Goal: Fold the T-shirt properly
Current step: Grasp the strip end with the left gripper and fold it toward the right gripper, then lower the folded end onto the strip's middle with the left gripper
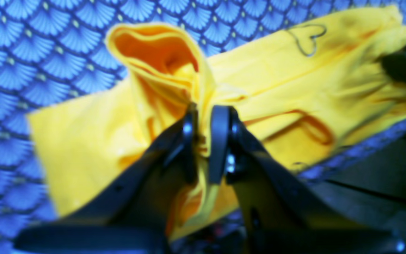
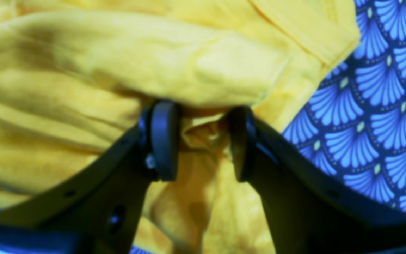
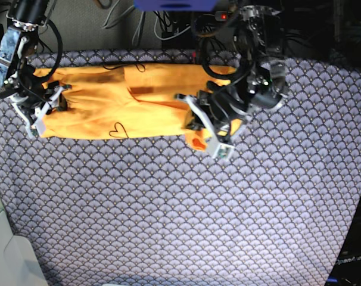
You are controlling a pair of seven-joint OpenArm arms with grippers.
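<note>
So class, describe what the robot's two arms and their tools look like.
Both arms are black. The left tool and right tool each have two flat black fingers ending in rounded pads with small silver screws. In the base view black cables loop around both arms.

A yellow-orange cotton T-shirt (image 3: 109,107) is showing a black heart outline (image 3: 117,129), lying over blue-grey scallop-patterned cloth (image 3: 180,208).

Matt, creased cotton T-shirt (image 3: 103,110) on matt printed cloth (image 3: 168,202).
</note>
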